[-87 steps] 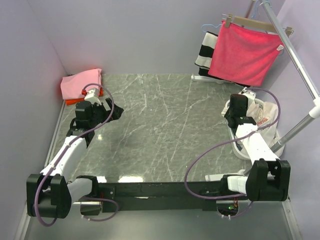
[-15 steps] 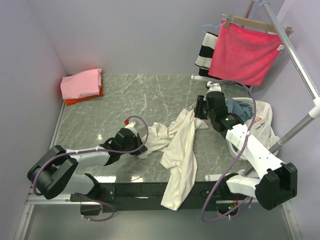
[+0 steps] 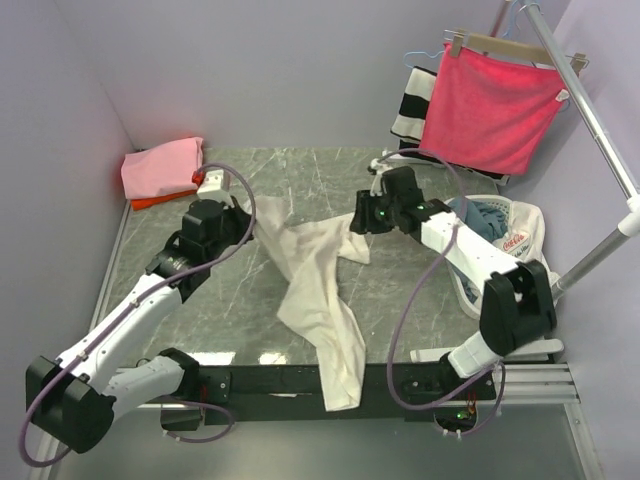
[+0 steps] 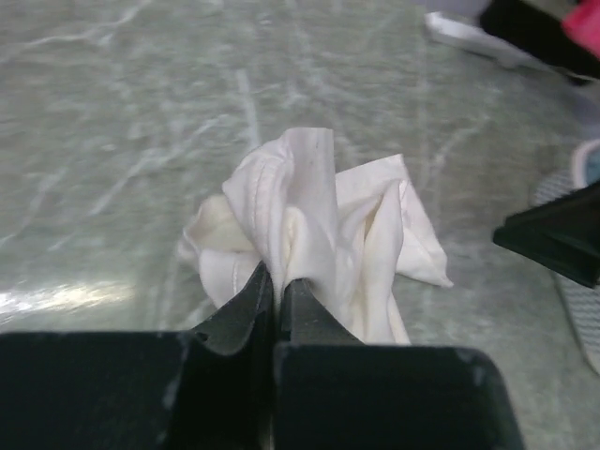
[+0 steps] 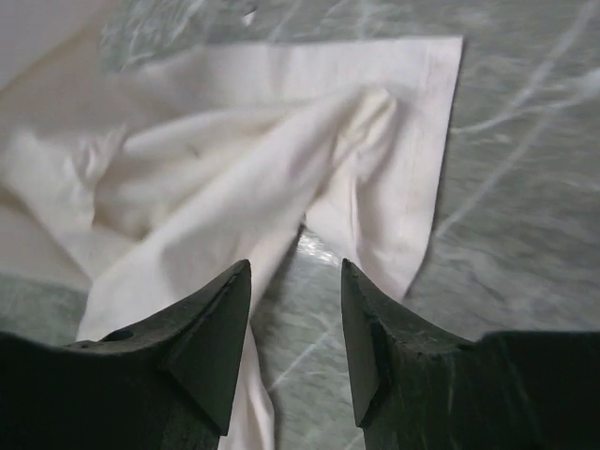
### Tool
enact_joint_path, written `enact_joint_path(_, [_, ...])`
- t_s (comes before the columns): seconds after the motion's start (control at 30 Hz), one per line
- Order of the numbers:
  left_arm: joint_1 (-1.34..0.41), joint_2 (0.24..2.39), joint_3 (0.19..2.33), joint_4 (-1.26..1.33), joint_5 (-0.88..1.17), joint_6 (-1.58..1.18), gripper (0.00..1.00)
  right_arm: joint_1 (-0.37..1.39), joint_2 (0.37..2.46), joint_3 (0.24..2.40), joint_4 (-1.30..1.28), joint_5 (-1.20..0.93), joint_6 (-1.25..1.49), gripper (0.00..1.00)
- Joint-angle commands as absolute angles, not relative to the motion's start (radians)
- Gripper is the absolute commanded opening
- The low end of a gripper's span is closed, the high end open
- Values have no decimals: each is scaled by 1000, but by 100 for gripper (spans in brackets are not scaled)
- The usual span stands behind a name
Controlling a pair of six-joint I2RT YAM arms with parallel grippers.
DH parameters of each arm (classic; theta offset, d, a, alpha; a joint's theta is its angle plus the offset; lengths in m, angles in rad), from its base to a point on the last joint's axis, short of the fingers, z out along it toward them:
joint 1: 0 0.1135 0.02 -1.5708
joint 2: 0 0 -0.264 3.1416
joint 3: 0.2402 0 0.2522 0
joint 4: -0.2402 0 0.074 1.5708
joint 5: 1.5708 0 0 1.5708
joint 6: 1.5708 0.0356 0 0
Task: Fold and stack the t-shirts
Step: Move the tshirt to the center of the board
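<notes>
Parted tool (image 5: 295, 264) — seemingly above cream tee (image 5: 216, 159)

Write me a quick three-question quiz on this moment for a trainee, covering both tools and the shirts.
1. True or false: the left tool is shut on a bunched part of the cream shirt.
2. Pick one. The right tool is: A) open, holding nothing; B) shut on the cream shirt; C) out of view.
3. Fill in: the folded pink shirt lies on top of a folded ____ shirt.

Key: 1 true; 2 A; 3 orange-red shirt.
</notes>
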State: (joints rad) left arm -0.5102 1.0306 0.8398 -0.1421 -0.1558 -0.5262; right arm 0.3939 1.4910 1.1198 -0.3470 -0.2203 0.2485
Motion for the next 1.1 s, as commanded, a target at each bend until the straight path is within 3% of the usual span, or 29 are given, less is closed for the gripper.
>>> enact_joint_path(0.0, [-431,1049,871,-268,-213,-462,5,440,1607,1250,-353,-377,224,51])
enact_joint_path(0.1, [-396,1089,929,-316,-230,-445,10,468,1681,1314,-359,-446,227,53])
enact_joint_path(0.27, [-384,1150,1020,-331,-203,-417,8,518,1805,1420,-377,-566,255,58])
enact_joint_path(0.67, [-382,1252,1063,-318,-104,-419,7,725,2097,1669,-652,-120,241,61])
enact_joint_path(0.7, [-383,1253,1062,-313,-104,-419,7,727,2103,1672,-658,-88,245,59])
enact_joint_path(0.73, [-382,1255,1062,-308,-103,-420,7,733,2105,1671,-661,-36,250,48])
enact_joint_path(0.8, [-382,1252,1060,-310,-104,-419,7,732,2083,1652,-655,-6,256,25])
enact_joint_path(0.83, [-383,1252,1058,-308,-104,-416,7,732,2073,1637,-646,32,259,5])
enact_joint_path(0.87, [-382,1250,1058,-310,-106,-416,7,730,2045,1619,-640,47,259,0])
enact_joint_path(1.07, [-368,1238,1086,-347,-138,-394,1,678,1783,1398,-549,130,253,0])
